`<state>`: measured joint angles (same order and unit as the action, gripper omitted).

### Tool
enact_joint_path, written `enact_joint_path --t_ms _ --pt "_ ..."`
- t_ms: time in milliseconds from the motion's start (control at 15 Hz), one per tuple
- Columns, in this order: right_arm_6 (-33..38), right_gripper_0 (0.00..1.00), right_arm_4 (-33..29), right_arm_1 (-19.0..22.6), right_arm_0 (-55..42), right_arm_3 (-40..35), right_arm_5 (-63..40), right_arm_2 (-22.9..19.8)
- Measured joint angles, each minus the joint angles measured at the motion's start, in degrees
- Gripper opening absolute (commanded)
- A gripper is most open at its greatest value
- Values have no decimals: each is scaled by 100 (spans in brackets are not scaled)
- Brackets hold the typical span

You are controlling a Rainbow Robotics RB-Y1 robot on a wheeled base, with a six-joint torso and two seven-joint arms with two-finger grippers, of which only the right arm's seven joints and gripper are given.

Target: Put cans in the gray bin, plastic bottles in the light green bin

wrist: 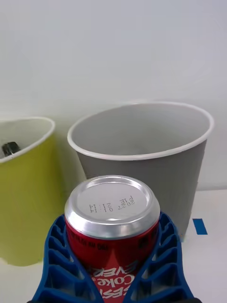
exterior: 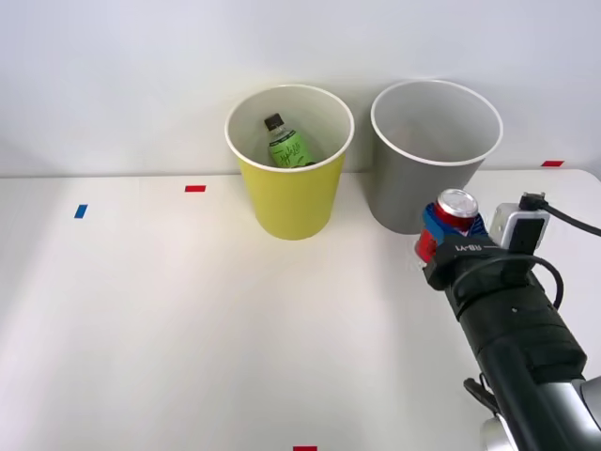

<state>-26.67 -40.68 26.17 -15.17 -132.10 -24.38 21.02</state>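
My right gripper [exterior: 449, 228] is shut on a small red soda can [exterior: 456, 209] with a silver end, held upright just in front of the gray bin [exterior: 435, 155]. In the right wrist view the can [wrist: 111, 222] sits between the blue ribbed fingers [wrist: 59, 265], with the gray bin [wrist: 142, 151] right behind it and its pale inside showing. The light green bin [exterior: 289, 160] stands to the left of the gray one. Inside it lies a plastic bottle [exterior: 286, 146] with a black cap and green label. The wrist view catches that bin's wall [wrist: 26, 199] and the bottle's cap [wrist: 9, 148].
The two bins stand side by side at the back of the white table [exterior: 188, 329], near a pale wall. Small tape marks lie on the table: red [exterior: 194, 189], blue [exterior: 81, 211], red [exterior: 552, 163] and red [exterior: 304, 448] at the front edge.
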Motion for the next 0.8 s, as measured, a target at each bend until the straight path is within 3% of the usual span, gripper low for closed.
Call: enact_joint_path --t_ms 200,333,600,800 --pt "248 0 70 19 42 -11 866 -391" --pt "282 0 555 -76 267 -63 1238 -588" --pt "275 0 778 -287 953 -67 1302 -786" --pt "262 0 860 -342 1556 330 1299 -897"
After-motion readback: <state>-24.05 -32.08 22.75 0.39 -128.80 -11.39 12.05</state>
